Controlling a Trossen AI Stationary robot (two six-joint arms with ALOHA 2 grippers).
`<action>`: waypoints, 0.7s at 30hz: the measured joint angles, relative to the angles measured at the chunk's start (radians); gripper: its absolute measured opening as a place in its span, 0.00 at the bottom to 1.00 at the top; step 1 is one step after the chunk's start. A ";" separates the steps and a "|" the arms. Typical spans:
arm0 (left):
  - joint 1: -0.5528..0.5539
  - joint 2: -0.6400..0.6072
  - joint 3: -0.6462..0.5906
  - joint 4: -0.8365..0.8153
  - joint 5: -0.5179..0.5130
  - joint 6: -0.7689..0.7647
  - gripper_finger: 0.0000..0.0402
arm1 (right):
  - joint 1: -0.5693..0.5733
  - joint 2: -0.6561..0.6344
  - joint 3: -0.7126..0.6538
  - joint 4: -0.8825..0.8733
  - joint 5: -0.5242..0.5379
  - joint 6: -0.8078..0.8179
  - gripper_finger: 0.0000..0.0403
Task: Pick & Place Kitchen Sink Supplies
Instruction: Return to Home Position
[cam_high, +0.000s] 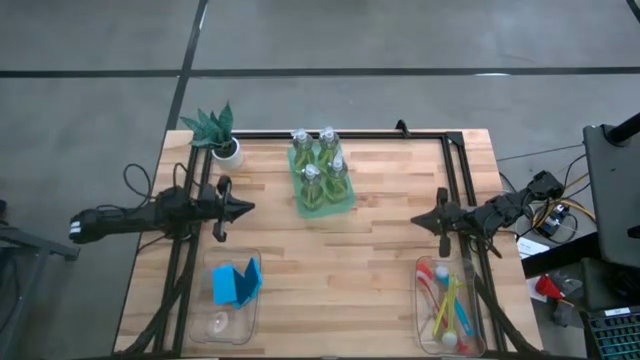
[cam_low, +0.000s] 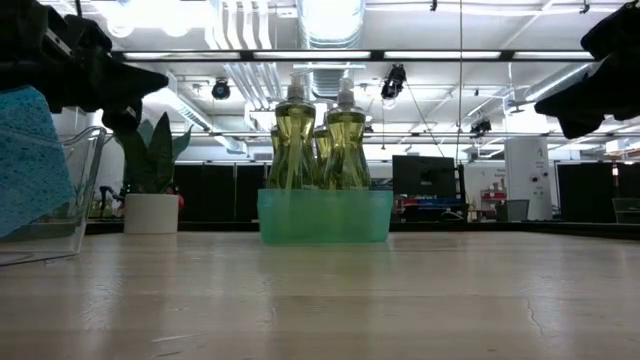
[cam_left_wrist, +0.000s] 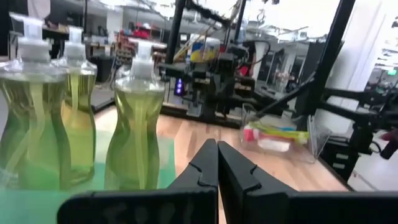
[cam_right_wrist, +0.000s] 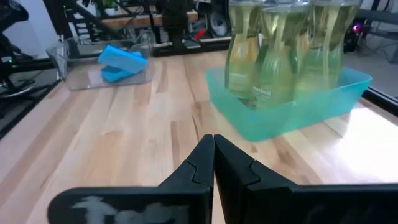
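Note:
Several clear bottles (cam_high: 320, 165) of yellow-green liquid stand upright in a translucent green tray (cam_high: 322, 203) at the table's far middle. Blue sponges (cam_high: 236, 282) lie in a clear bin (cam_high: 222, 322) near the front left. Red, yellow and blue brushes (cam_high: 447, 301) lie in a clear bin (cam_high: 476, 332) at the front right. My left gripper (cam_high: 250, 209) is shut and holds nothing, above the table left of the tray, pointing toward it. My right gripper (cam_high: 415, 221) is shut and holds nothing, right of the tray, pointing toward the table's left.
A small white-potted plant (cam_high: 218, 135) with teal leaves stands at the far left corner. A black frame rail (cam_high: 360, 134) runs along the far edge and down both sides. Bare wood (cam_high: 345, 280) lies between the two bins and in front of the tray.

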 joint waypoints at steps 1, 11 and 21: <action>0.000 0.000 0.000 -0.005 0.000 0.000 0.00 | 0.000 0.003 0.000 0.000 0.000 0.001 0.02; 0.000 0.000 0.000 -0.026 0.001 -0.001 0.00 | 0.000 0.003 -0.002 0.000 -0.001 0.000 0.02; 0.000 0.000 0.000 -0.026 0.002 -0.002 0.00 | 0.000 0.003 -0.002 0.000 -0.001 0.000 0.02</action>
